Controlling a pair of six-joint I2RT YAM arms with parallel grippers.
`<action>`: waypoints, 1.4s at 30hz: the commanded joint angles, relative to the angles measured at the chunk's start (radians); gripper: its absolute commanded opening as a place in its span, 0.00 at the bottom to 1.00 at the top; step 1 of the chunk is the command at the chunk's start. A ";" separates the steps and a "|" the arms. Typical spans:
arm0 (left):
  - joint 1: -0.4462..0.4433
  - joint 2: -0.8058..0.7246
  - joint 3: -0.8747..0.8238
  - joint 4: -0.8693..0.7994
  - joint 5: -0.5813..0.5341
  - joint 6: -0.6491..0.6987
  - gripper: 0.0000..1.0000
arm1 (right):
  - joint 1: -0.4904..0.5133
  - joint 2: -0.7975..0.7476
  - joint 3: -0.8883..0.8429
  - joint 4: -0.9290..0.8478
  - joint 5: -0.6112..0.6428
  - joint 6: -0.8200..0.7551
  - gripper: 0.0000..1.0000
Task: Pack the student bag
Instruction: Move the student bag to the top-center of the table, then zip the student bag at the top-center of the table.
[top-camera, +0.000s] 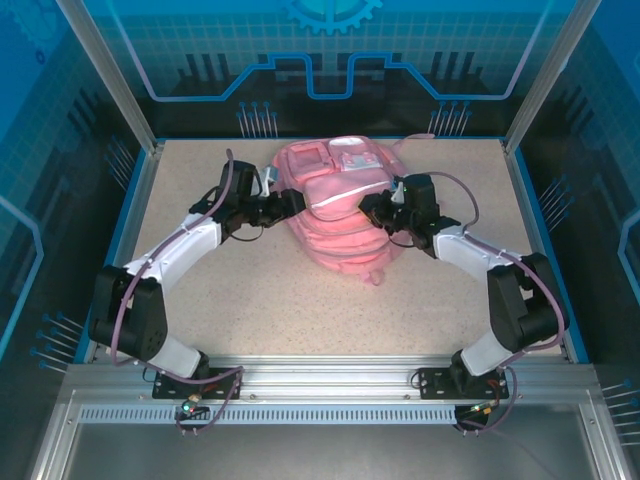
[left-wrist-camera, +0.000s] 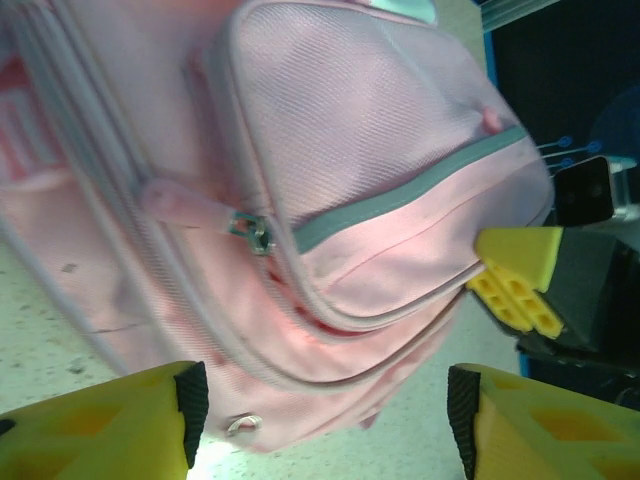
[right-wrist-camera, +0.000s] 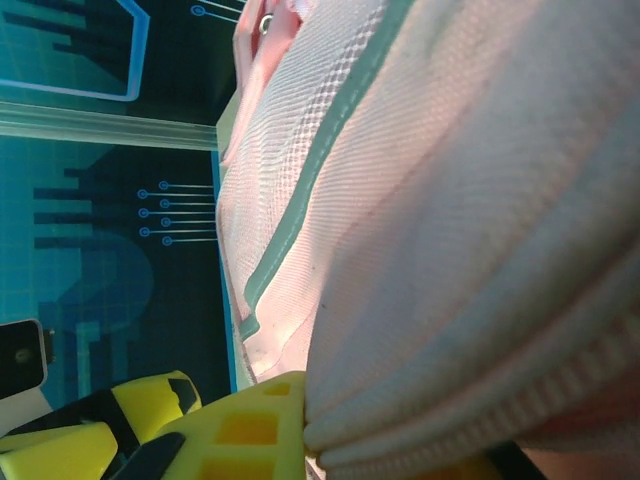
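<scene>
Top: student bag (top-camera: 335, 215) lies on the table (top-camera: 250, 300), between both arms. Fingertips of the left gripper (top-camera: 296, 203) and right gripper (top-camera: 368, 210) are too small to read.
Left wrist: jaws wide apart, nothing between; bag cut off by the frame.
Right wrist: clenched on a bag fold, one finger largely hidden.

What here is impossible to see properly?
1. What the bag holds: top view, fabric covers it.
2. Whether the right gripper pinches the bag: right wrist view, fabric drapes over its fingers; top view, too small.
3. Rest of bag: left wrist view, cut by edges.
</scene>
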 joint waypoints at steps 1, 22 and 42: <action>-0.001 -0.009 0.001 -0.078 -0.039 0.228 0.68 | -0.039 -0.059 -0.008 -0.091 -0.030 -0.014 0.10; -0.089 0.158 0.114 -0.120 0.012 0.910 0.60 | -0.155 -0.115 0.022 -0.309 -0.210 -0.120 0.14; -0.118 0.351 0.334 -0.284 0.045 1.114 0.38 | -0.153 -0.092 0.045 -0.310 -0.235 -0.099 0.13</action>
